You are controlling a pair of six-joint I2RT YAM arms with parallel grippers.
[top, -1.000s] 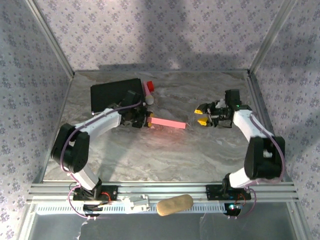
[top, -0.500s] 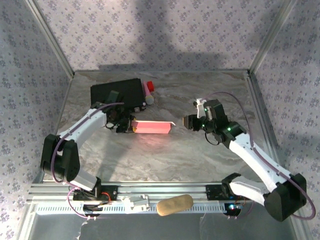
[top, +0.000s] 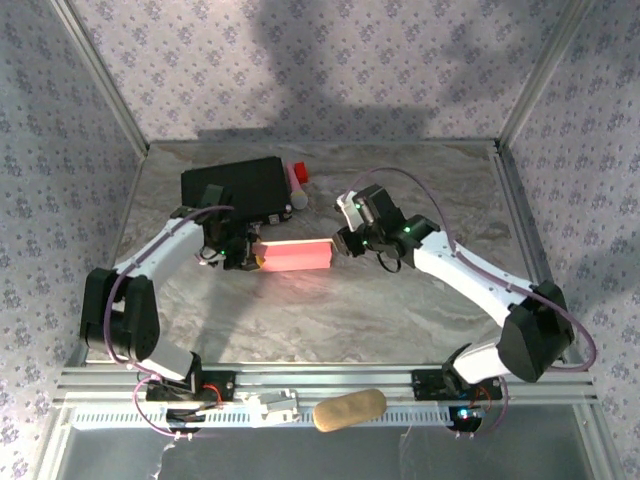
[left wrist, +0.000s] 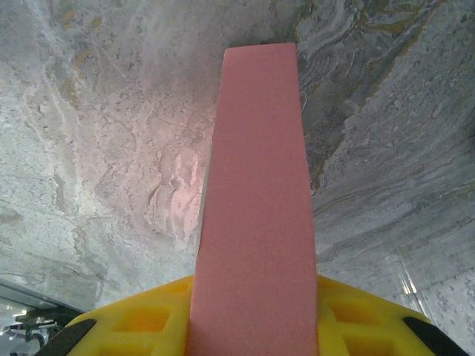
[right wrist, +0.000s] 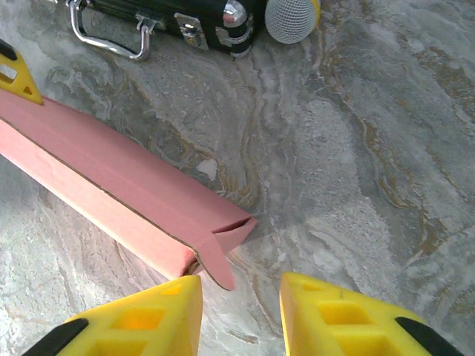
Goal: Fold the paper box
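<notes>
Pink paper box (top: 295, 256), crosswise (left to right)

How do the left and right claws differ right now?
The left claw is shut; the right claw is open. The left claw holds one end of the paper box; the right claw holds nothing, poised at the loose flap on the other end. Both are yellow.
</notes>
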